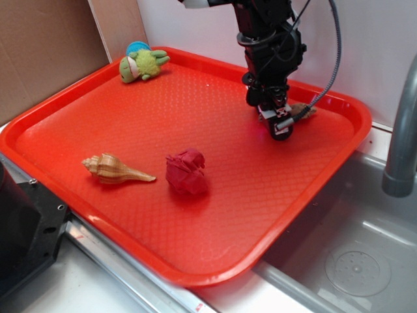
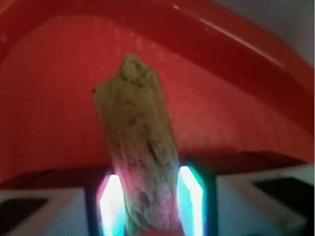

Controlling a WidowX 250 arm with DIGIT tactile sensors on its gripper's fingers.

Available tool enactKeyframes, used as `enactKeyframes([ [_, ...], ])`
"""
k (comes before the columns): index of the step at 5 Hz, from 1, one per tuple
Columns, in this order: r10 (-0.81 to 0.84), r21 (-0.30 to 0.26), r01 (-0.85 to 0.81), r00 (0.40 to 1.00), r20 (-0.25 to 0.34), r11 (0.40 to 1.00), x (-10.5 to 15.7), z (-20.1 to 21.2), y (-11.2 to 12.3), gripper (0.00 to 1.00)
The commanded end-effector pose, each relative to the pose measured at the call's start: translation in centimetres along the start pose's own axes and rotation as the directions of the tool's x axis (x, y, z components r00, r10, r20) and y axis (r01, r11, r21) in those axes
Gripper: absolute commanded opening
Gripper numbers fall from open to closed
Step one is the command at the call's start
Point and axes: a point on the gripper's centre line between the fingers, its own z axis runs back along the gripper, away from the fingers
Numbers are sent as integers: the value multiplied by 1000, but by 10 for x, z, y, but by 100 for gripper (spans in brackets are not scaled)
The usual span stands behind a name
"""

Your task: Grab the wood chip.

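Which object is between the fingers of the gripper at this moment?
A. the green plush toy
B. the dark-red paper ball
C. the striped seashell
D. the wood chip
D. In the wrist view the wood chip sits between the two fingers, and in the exterior view the gripper is low at the back right of the tray, far from the seashell, paper ball and plush toy.
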Motion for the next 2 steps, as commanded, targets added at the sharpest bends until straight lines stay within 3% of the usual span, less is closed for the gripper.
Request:
enactKeyframes([
  [1, 226, -51, -221, 957, 181, 974, -54, 131, 21, 0],
  [2, 371, -73, -364, 911, 181, 928, -87, 184, 31, 0],
])
